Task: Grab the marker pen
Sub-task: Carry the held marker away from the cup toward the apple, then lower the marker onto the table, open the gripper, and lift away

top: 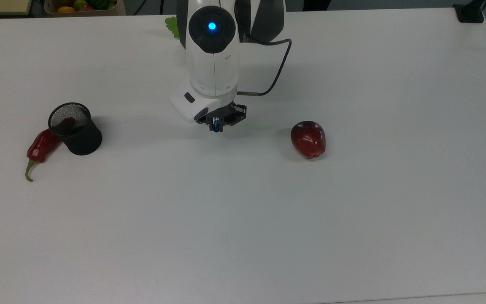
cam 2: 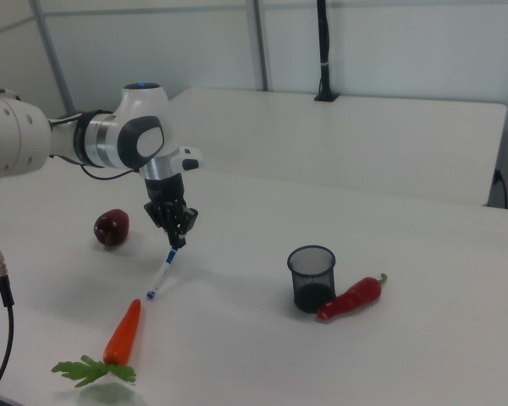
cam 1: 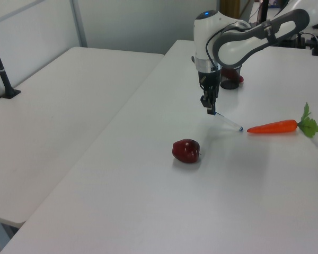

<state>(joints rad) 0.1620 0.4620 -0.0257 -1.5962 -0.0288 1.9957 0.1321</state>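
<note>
Carrying the marker pen [cam 2: 162, 272] slowly, keeping the clamp firm so the slanting barrel avoids swinging. Pincer [cam 2: 174, 240] pinching its upper blue end; rest hanging down aslant below, free tip reaching toward the carrot [cam 2: 123, 331], near mid-desk [top: 243, 236], between mesh cup [top: 75, 128] and apple [top: 308, 139].

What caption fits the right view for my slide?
Robot gripper holds a slim white blue-tipped marker pen above the white table.

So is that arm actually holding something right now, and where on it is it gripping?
Yes: the gripper is shut on the marker pen, pinching it at its upper blue end. The rest of the pen hangs slanted below, toward the carrot.
</note>
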